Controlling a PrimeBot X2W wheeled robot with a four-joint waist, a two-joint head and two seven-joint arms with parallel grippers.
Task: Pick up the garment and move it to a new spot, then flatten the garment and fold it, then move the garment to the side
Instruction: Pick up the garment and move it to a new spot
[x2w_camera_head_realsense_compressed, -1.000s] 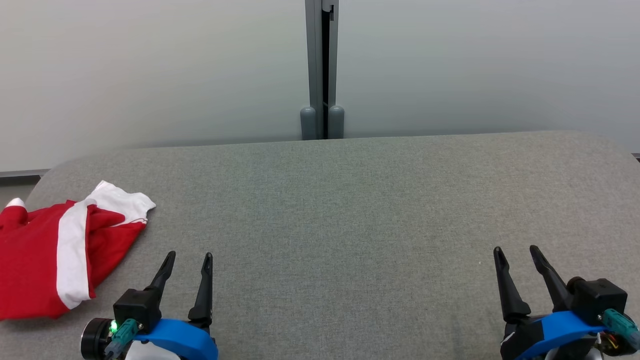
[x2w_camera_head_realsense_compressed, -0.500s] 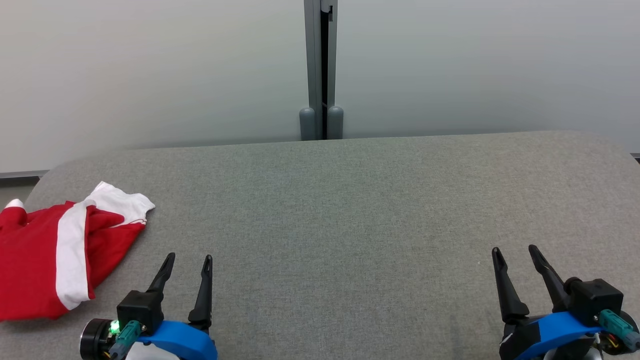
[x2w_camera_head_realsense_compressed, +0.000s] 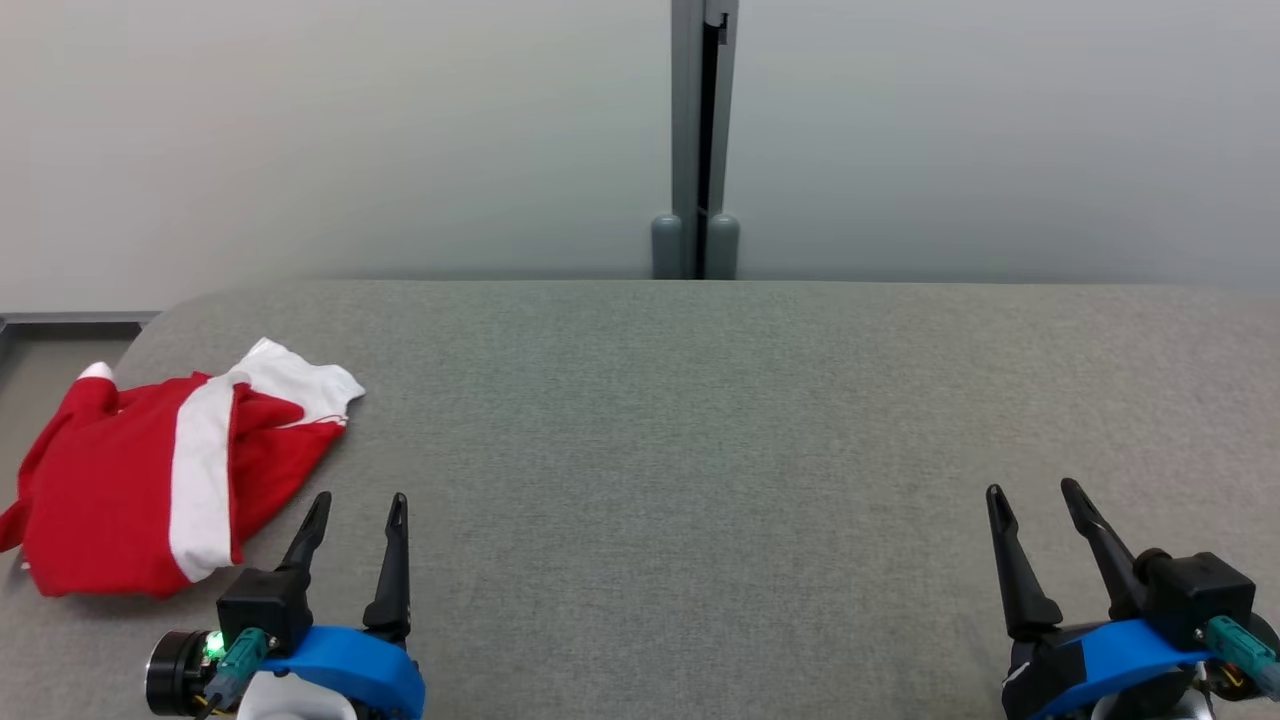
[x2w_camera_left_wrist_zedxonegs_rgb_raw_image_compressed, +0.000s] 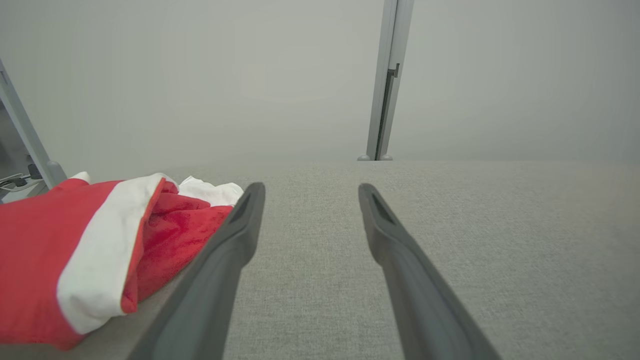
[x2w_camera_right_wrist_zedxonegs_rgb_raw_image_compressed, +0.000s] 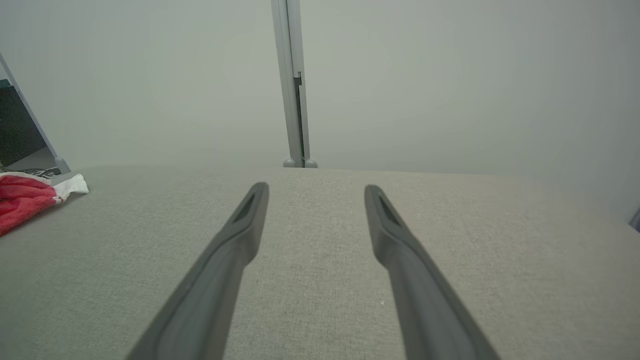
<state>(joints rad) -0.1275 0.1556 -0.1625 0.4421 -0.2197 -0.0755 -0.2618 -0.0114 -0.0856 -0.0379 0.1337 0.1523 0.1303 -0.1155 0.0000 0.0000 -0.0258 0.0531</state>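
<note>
The garment (x2w_camera_head_realsense_compressed: 120, 480) is red with a white band and lies crumpled at the left end of the grey table (x2w_camera_head_realsense_compressed: 700, 420). My left gripper (x2w_camera_head_realsense_compressed: 359, 503) is open just right of it, close to its near edge, holding nothing. In the left wrist view the garment (x2w_camera_left_wrist_zedxonegs_rgb_raw_image_compressed: 75, 250) bunches up beside the left finger (x2w_camera_left_wrist_zedxonegs_rgb_raw_image_compressed: 235, 235), and I cannot tell whether they touch. My right gripper (x2w_camera_head_realsense_compressed: 1034, 494) stands open and empty far to the right, over bare cloth. From the right wrist view the garment (x2w_camera_right_wrist_zedxonegs_rgb_raw_image_compressed: 25, 197) shows small at the far left.
A pale partition wall with a grey post (x2w_camera_head_realsense_compressed: 697, 140) runs behind the table. The table's rounded left corner (x2w_camera_head_realsense_compressed: 150, 320) lies just behind the garment, with a grey ledge (x2w_camera_head_realsense_compressed: 60, 320) beyond it. Bare grey tabletop stretches between the two grippers.
The whole head view has shifted to the right, so the camera has turned left and more of the garment is in frame. Both grippers stay open and the garment lies as before.
</note>
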